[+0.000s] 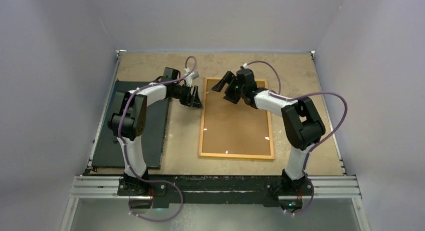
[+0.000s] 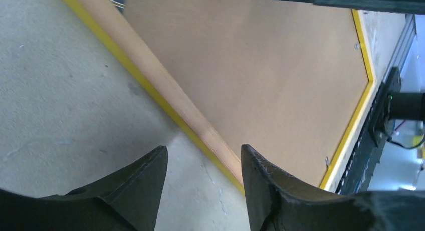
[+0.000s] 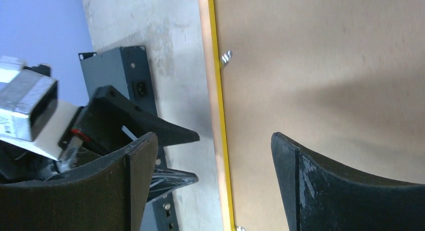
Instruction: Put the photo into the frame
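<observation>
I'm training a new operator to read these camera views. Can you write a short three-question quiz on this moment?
1. True or false: the right hand is clamped on the frame.
2. Multiple choice: what shows inside the frame's yellow border? A) a brown board B) a building photo C) bare table
3. Fill in: seen from above, the black board lies to the frame's ___.

Key: 1 false, its jaws stand open over the frame's far end; 2 A; 3 left.
</observation>
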Controlling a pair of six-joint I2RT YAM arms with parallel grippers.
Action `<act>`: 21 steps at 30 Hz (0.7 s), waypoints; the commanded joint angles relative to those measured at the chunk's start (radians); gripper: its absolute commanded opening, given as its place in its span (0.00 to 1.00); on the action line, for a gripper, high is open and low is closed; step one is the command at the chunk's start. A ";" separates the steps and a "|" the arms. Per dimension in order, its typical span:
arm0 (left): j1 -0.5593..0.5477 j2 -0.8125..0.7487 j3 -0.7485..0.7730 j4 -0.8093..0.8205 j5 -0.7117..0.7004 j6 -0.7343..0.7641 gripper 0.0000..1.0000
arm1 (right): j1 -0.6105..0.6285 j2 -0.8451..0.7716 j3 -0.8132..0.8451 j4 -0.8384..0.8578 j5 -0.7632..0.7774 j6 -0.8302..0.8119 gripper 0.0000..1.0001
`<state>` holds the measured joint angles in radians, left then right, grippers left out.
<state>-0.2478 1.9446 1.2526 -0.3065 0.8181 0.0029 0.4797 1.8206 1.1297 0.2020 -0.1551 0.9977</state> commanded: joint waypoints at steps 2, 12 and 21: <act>0.001 0.079 0.061 0.100 -0.017 -0.116 0.49 | -0.013 0.110 0.125 0.012 -0.050 -0.047 0.84; 0.001 0.137 0.047 0.169 0.005 -0.143 0.31 | -0.012 0.269 0.220 0.104 -0.080 0.028 0.79; -0.001 0.155 0.020 0.164 -0.006 -0.126 0.22 | 0.008 0.369 0.324 0.092 -0.086 0.053 0.78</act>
<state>-0.2478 2.0762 1.2785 -0.1711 0.8249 -0.1356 0.4694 2.1559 1.4006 0.3035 -0.2317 1.0374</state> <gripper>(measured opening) 0.241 0.786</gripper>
